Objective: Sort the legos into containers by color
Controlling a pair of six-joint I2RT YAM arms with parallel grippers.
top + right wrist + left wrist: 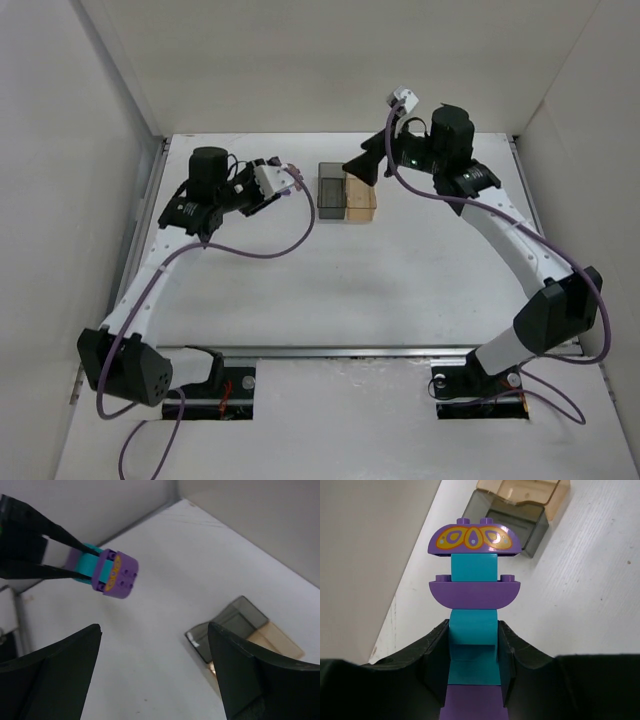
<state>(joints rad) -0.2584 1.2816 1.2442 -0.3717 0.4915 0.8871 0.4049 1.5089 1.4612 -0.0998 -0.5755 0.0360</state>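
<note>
We have the left gripper (472, 647) closed tight on the lower part of the lego stack (474, 592), which is made of purple and teal pieces pressed together in alternating layers, with a decorated purple dome brick (474, 539) at the free end. The stack is held off the table (400, 270), to the left of the two containers. These stand touching each other near the far middle: the grey container (331, 188) on the left and the amber container (362, 203) on the right. We see nothing lying inside them. The right gripper (155, 675) has its jaws wide with nothing between them; it hangs near the containers and looks toward the dome end of the stack. We judge that the step in hand is to take the stack apart, since joined pieces cannot be sorted by colour. To do it well, we should bring the right jaws around the dome brick only, not over the teal brick (474, 567) under it, and close fully before any pull. A small tilt is probably better than a straight pull — studs let go more easily when levered. The left grip must hold firm on the bottom pieces — if it slips, the whole stack may drop and roll away from the containers.
</note>
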